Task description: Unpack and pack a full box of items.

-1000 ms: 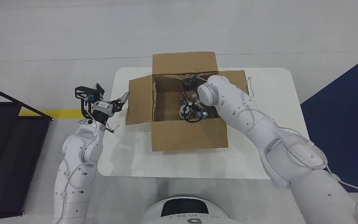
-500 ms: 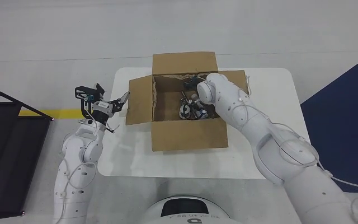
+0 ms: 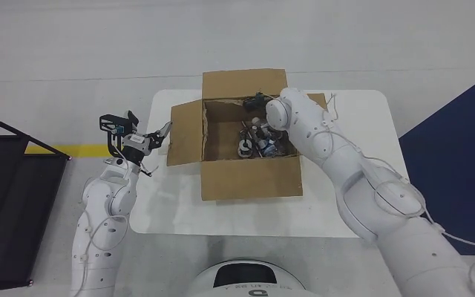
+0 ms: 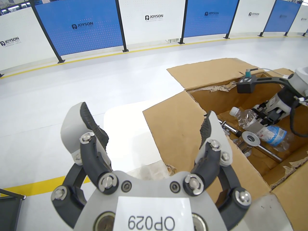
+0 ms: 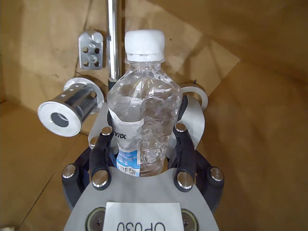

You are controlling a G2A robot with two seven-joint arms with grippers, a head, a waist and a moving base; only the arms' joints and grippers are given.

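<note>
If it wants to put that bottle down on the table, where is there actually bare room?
Bare table runs along the near edge in front of the box, and at the far right corner beside its flap. The left strip is narrow, with the left pincer over it. Inside the box, metal parts crowd the floor around the bottle.

A white table with rounded corners is set on a pale grey floor. A yellow line is painted on the floor beside the table and is partly covered by a black frame. A dark blue surface is seen on the opposite side. Farther off, a fence of blue and white panels is held by black posts.
</note>
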